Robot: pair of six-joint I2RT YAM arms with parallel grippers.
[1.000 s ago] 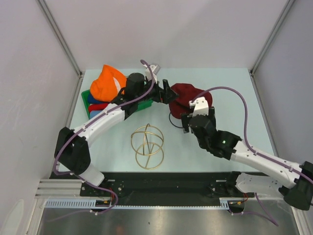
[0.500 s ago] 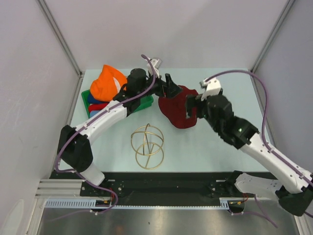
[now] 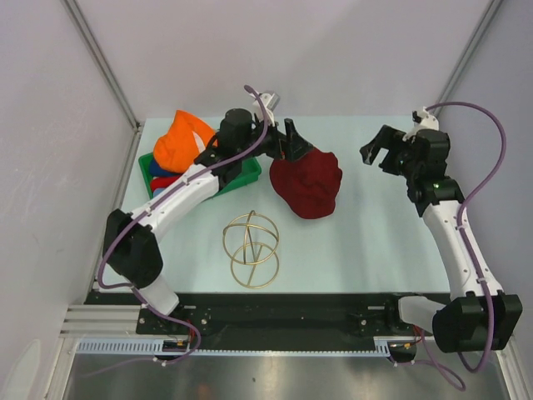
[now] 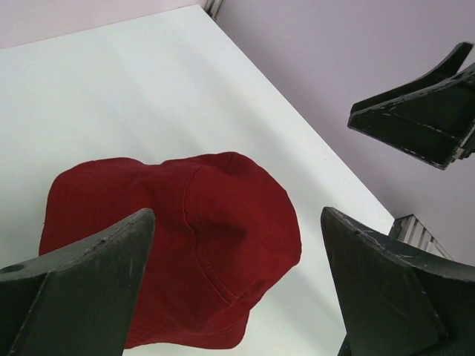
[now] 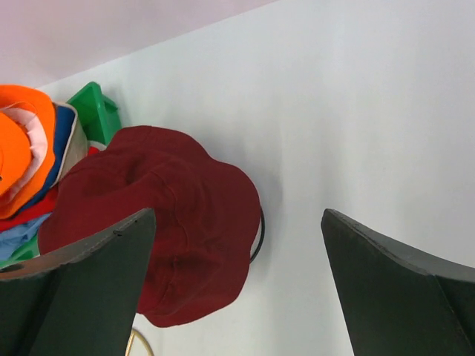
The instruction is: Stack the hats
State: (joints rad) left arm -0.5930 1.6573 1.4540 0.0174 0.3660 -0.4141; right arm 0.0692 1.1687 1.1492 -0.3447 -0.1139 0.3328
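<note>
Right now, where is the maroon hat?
In the top view the maroon hat sits on a black wire stand on the table near the middle, just right of the green tray and beyond the gold wire globe, with the left hand open above its far left edge.

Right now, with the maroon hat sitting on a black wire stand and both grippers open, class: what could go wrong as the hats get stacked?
1. A thin black ring peeks from under the maroon hat; the left gripper, open at its edge, might drag it along.
2. The orange hat sits lopsided above the green tray; another hat laid on it may slide off.
</note>
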